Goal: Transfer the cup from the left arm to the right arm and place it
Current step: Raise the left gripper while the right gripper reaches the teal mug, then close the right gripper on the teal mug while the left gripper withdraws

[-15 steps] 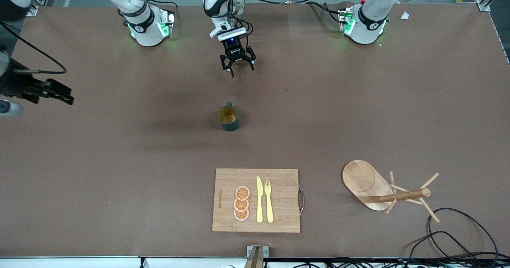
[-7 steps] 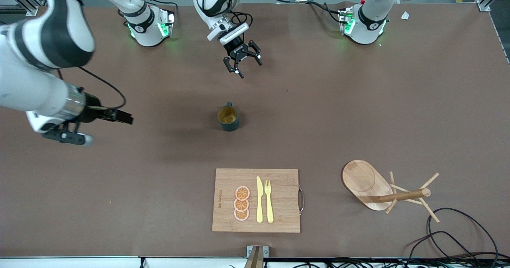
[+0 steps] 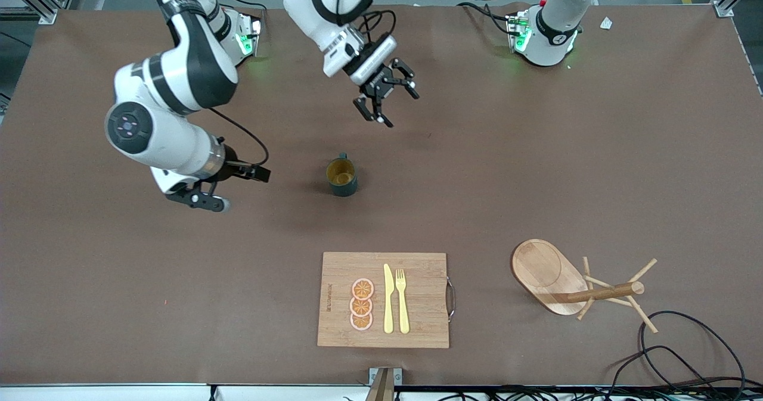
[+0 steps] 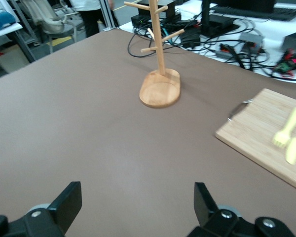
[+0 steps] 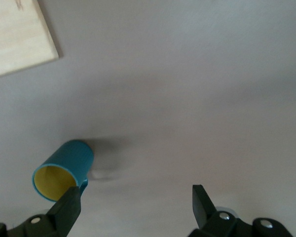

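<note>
A bamboo cutting board (image 3: 417, 270) lies flat on the brown table (image 3: 596, 151), close to the edge nearest the front camera. Three orange slices (image 3: 362, 304) sit in a touching row on it, and just beside them a yellow knife (image 3: 388, 298) and yellow fork (image 3: 402, 301) lie parallel. Toward the left arm's end stands a wooden peg rack (image 3: 572, 286) on an oval base. Black cables (image 3: 673, 353) loop by that corner.

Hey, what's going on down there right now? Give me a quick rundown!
Left gripper open, over bare table. Right gripper open, raised beside the cup. Cup upright on table, untouched. Nothing between grippers and cup.
</note>
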